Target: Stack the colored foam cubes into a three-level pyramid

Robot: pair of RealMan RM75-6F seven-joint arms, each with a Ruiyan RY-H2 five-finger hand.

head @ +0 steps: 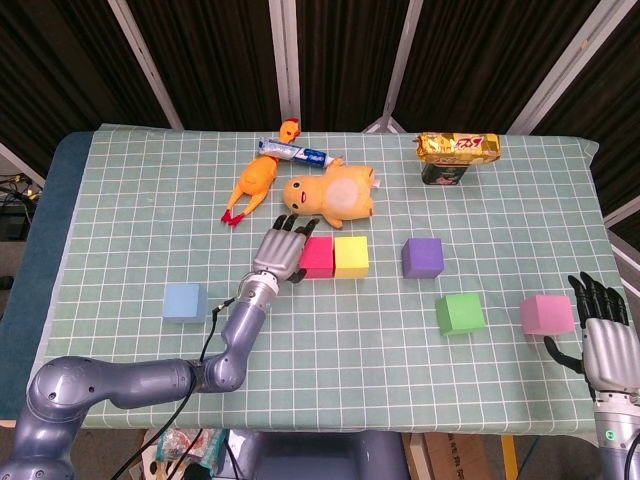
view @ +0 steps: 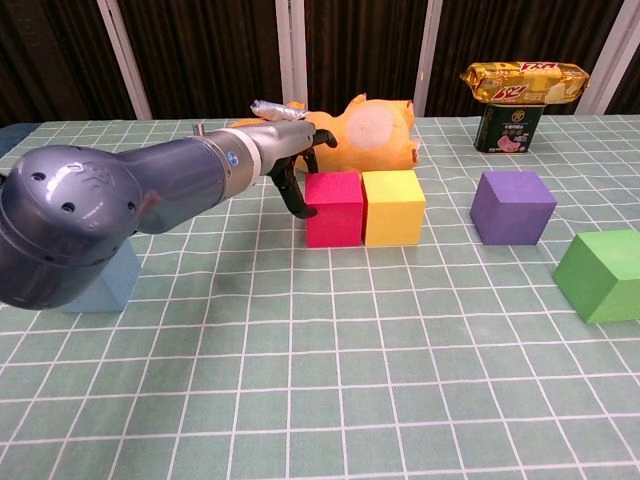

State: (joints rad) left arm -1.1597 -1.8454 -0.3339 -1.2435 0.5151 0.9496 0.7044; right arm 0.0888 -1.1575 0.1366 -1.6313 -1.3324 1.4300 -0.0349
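While the left hand [head: 281, 250] presses spread, empty fingers against the magenta cube [head: 318, 257], a hard shove could skew the nearby yellow cube [head: 351, 256]. The right hand [head: 607, 340] waits open near the pink cube [head: 546, 314].

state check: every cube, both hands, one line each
magenta cube: on table, close to the yellow cube, unstacked
yellow cube: on table
purple cube: on table, alone
green cube: on table, alone
pink cube: on table, by right hand
blue cube: on table, alone
left hand: against the magenta cube's side, holding nothing
right hand: open, holding nothing
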